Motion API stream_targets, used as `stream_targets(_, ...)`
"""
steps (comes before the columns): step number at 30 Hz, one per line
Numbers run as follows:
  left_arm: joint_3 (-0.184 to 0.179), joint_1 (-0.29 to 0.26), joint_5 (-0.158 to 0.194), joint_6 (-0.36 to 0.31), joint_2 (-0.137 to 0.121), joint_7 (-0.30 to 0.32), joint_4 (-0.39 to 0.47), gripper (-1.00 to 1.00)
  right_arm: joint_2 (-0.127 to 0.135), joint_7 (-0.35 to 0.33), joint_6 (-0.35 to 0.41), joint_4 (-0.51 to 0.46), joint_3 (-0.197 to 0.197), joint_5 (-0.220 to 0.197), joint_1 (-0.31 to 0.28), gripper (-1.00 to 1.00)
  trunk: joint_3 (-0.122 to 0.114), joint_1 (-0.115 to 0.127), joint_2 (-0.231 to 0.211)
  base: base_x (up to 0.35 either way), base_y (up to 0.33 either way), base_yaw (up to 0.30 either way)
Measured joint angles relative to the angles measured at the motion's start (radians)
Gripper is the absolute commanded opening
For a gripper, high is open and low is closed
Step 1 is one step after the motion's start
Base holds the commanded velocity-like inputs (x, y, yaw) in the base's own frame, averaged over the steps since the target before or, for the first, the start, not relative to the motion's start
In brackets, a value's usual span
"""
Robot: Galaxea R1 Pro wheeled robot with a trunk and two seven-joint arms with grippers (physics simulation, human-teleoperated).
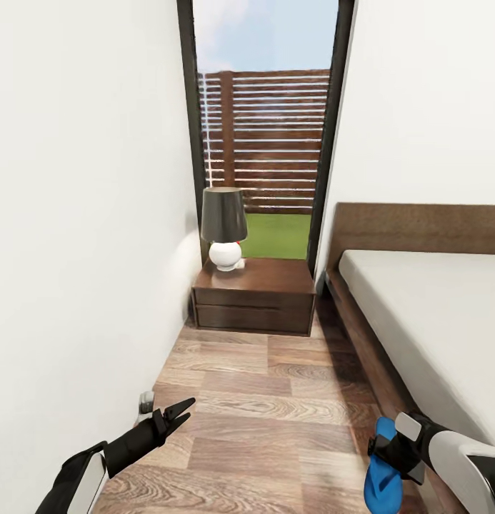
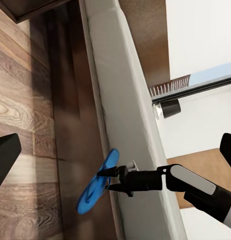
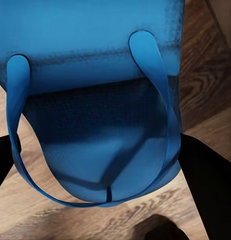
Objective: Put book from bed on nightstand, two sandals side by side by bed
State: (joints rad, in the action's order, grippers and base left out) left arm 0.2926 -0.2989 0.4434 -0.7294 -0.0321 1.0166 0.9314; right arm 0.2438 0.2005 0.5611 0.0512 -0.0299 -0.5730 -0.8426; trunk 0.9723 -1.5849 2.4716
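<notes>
We are in the narrow aisle between the white wall and the bed (image 1: 426,300), facing the nightstand (image 1: 253,294) with its black-shaded lamp (image 1: 223,227) under the tall window. Our right end effector (image 1: 384,457) is clamped on one blue sandal (image 1: 382,477), held up off the wooden floor (image 1: 268,400) just beside the dark bed frame; in the right wrist view the sandal's sole and straps (image 3: 100,125) sit between the two dark fingers (image 3: 210,185), and the left wrist view shows it gripped near its middle and hanging tilted along the mattress edge. Our left end effector (image 1: 177,412) hangs low near the wall, carrying nothing, its fingertips nearly together in the head view, though the left wrist view shows a finger at either edge, so we cannot tell its true spread. We judge the sandal step to be in hand: this sandal is being carried to its spot by the bed. The next move calls for lowering it flat onto the floor close to the frame, sole down, then letting go, leaving room for its mate alongside.
</notes>
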Motion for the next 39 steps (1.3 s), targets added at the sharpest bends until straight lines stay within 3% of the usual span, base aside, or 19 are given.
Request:
stream_targets(16,-0.002,0.000,-0.013,0.009,0.000,-0.009,-0.046,1.00,-0.002,-0.001,0.001,0.000,0.001,-0.001,0.001,-1.00,0.000,0.000,0.000,0.000,0.000,-0.002)
stream_targets(23,-0.003,0.000,-0.057,0.011,-0.010,-0.086,-0.081,1.00,-0.002,-0.002,0.000,0.000,0.001,-0.001,0.001,-1.00,0.000,0.000,0.000,0.000,0.000,0.000)
stream_targets(26,-0.005,0.000,-0.096,0.037,-0.013,-0.097,-0.121,1.00,-0.003,-0.002,0.000,0.000,0.001,-0.001,0.001,-1.00,0.000,0.000,0.000,0.000,0.000,0.000)
stream_targets(28,-0.005,0.000,-0.146,0.068,-0.013,-0.099,-0.165,1.00,-0.003,-0.002,0.001,0.000,0.002,-0.001,0.001,-1.00,0.000,0.000,0.000,0.000,0.000,0.000)
stream_targets(29,-0.005,0.000,-0.184,0.090,-0.014,-0.100,-0.198,1.00,-0.003,-0.002,0.001,0.000,0.002,-0.001,0.001,-1.00,0.000,0.000,0.000,0.000,0.000,0.000)
stream_targets(30,-0.005,0.001,-0.254,0.141,-0.014,-0.102,-0.270,1.00,-0.003,-0.002,0.001,0.000,0.001,-0.001,0.001,-1.00,0.000,0.000,0.000,0.000,0.000,0.000)
stream_targets(31,-0.004,0.001,-0.278,0.175,-0.015,-0.102,-0.312,1.00,-0.003,-0.002,0.001,0.000,0.001,-0.002,0.000,-1.00,0.000,0.000,0.000,0.000,0.000,0.000)
stream_targets(34,-0.004,0.000,-0.308,0.276,-0.028,-0.103,-0.402,1.00,-0.003,-0.001,0.001,0.001,0.001,-0.001,0.001,-1.00,0.000,0.000,0.000,0.000,0.000,0.000)
stream_targets(39,-0.007,0.000,-0.321,0.424,-0.073,-0.104,-0.565,1.00,-0.003,-0.001,0.001,0.001,0.002,-0.001,0.001,-1.00,0.000,0.000,0.000,0.000,0.000,0.000)
